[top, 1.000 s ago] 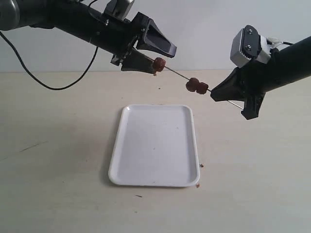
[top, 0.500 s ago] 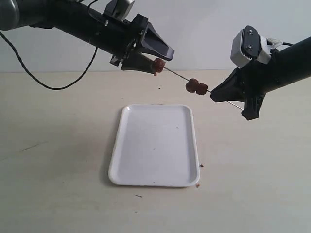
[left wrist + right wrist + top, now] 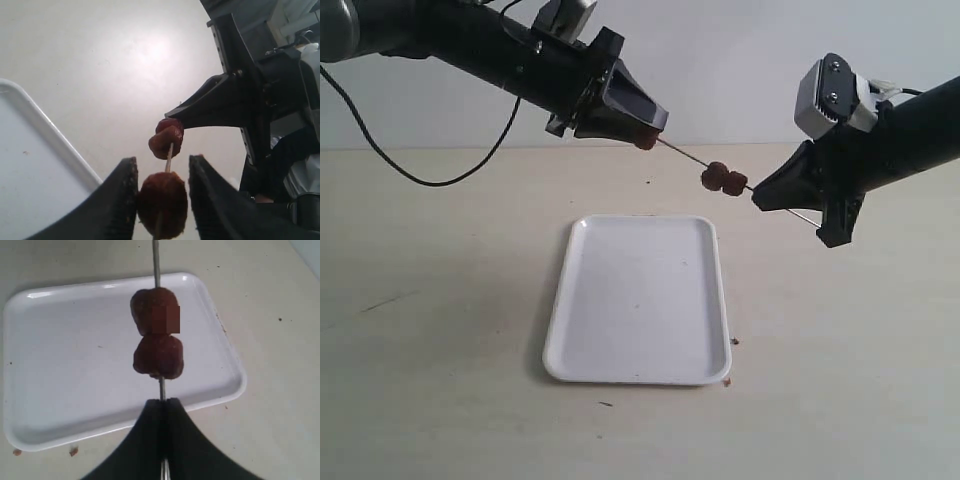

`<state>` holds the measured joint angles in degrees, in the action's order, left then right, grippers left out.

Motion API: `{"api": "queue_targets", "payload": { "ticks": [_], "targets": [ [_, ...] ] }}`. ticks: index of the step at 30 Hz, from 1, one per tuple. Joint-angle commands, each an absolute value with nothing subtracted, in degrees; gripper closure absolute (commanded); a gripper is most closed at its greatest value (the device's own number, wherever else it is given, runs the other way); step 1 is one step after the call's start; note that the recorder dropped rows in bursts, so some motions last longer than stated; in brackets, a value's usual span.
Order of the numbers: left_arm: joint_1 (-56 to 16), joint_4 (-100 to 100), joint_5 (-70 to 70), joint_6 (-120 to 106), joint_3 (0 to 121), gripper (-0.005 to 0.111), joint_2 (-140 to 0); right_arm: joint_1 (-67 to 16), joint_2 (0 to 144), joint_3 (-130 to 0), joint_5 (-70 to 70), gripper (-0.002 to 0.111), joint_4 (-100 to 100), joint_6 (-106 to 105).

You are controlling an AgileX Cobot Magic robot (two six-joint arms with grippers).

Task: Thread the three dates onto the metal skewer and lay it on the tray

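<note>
My right gripper (image 3: 757, 197) (image 3: 161, 401) is shut on the thin metal skewer (image 3: 682, 152) (image 3: 156, 260), holding it in the air above the far end of the white tray (image 3: 640, 300) (image 3: 75, 355). Two dark red-brown dates (image 3: 725, 180) (image 3: 156, 335) sit side by side on the rod just beyond its fingertips. At the rod's other end the third date (image 3: 644, 141) (image 3: 162, 202) is pierced by the skewer and sits between the black fingers (image 3: 125, 200) of my left gripper (image 3: 650, 125) (image 3: 163, 160), which is shut on it. The tray holds none of them.
A black cable (image 3: 420, 180) loops over the tabletop at the back left. Small brown crumbs (image 3: 732, 342) lie by the tray's near right corner. The tray's edge (image 3: 30, 170) shows under the left gripper.
The left gripper's jaws, wide open a second ago, have closed round the third date at the skewer's end. The right gripper and skewer have stayed still.
</note>
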<state>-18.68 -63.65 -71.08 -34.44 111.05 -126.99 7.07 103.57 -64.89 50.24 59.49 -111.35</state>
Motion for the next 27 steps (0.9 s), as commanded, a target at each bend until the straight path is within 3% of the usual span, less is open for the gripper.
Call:
{"api": "queue_targets", "payload": {
  "ticks": [1,23,25,27],
  "targets": [
    [-16.7,-64.0,-70.0,-31.8,111.4,0.059,-125.6,8.7,104.1,-64.4,44.3,0.108,52.0,-111.1],
    [-12.6,-64.1,-70.0,-34.7,111.4,0.056,-125.6,8.7,104.1,-64.4,42.2,0.108,57.1,-109.2],
    [-11.8,-64.1,-70.0,-34.7,111.4,0.059,-125.6,8.7,104.1,-64.4,42.1,0.108,57.2,-107.6],
    [-10.9,-64.0,-70.0,-34.8,111.4,0.071,-125.6,8.7,104.1,-64.4,42.1,0.108,58.9,-105.3]
  ]
}}
